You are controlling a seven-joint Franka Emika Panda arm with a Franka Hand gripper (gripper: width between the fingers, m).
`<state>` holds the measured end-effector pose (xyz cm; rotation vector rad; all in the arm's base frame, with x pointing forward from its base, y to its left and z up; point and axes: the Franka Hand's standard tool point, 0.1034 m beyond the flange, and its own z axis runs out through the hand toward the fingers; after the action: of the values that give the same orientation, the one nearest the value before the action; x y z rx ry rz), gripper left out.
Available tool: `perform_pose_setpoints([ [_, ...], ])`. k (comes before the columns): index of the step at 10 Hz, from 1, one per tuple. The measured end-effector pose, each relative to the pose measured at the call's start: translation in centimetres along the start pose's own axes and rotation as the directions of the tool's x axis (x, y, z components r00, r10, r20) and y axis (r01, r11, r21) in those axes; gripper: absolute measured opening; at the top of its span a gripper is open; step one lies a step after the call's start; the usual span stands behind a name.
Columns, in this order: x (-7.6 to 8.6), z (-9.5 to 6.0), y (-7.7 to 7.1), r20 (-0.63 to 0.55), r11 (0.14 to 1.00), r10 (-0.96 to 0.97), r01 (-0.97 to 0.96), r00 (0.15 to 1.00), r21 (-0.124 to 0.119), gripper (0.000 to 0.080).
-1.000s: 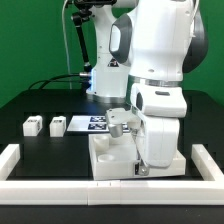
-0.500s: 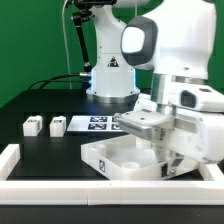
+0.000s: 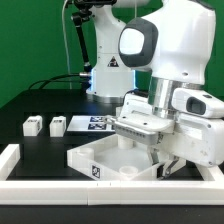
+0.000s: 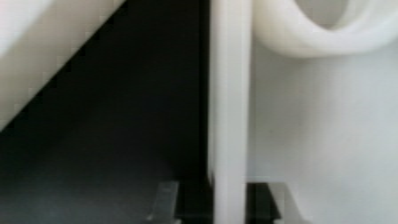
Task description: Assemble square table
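Note:
The square table's top (image 3: pixel 105 158), a white tray with a raised rim, rests skewed on the black table near the front rail. My gripper (image 3: pixel 150 149) reaches down onto its far right rim, and my fingers show below my big white wrist in the exterior view. In the wrist view the gripper (image 4: pixel 221 203) is shut on the thin upright rim wall (image 4: pixel 228 100), one dark finger (image 4: pixel 173 203) on each side. A round corner hole ring (image 4: pixel 329 30) shows beside the wall. Two small white legs (image 3: pixel 32 126) (image 3: pixel 57 126) with tags stand at the exterior view's left.
The marker board (image 3: pixel 93 123) lies flat behind the top, in front of the robot base (image 3: pixel 108 75). A long white rail (image 3: pixel 10 160) borders the work area at the left and front. Cables run along the back left.
The top has turned and swung toward the exterior view's left with my gripper still clamped on its rim. My wrist has rotated and moved to the right.

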<state>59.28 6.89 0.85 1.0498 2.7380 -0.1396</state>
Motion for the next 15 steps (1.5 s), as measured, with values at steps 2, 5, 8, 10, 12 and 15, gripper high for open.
perform_pose_setpoints([
  [2, 0.8, -0.1, -0.6, -0.003, 0.976, -0.219, 0.219, 0.976, 0.009, 0.0058],
  [5, 1.8, -0.3, -0.7, -0.017, 0.899, -0.438, 0.438, 0.899, 0.014, 0.0058],
  [8, 1.7, -0.3, -1.1, -0.017, 0.823, -0.568, 0.568, 0.823, 0.022, 0.0058],
  [10, 1.8, -0.3, -1.1, -0.013, 0.679, -0.734, 0.734, 0.679, 0.008, 0.0058],
  [12, 1.9, -0.3, -1.2, 0.023, 0.6, -0.798, 0.798, 0.602, -0.054, 0.0068],
  [15, 2.4, -0.7, -1.1, -0.04, 0.562, -0.827, 0.827, 0.561, -0.017, 0.0074],
])
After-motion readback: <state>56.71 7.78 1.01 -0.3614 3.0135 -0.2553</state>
